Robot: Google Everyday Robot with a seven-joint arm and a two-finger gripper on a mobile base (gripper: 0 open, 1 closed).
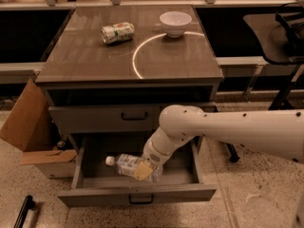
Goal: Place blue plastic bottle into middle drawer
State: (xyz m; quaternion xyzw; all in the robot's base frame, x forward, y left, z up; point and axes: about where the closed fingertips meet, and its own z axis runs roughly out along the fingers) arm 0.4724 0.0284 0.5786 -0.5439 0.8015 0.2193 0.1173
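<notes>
End effector low inside the open middle drawer, clenched on the blue plastic bottle. Bottle nearly flat, cap pointing away from arm, close to drawer floor; likely positioned for gentle release.

Cabinet top: crushed can rear L, white bowl rear R; hand grips blue plastic bottle in open middle drawer

One blue plastic bottle, one can, one bowl; two handled drawers; likely one box; one gripper, in middle drawer.
</notes>
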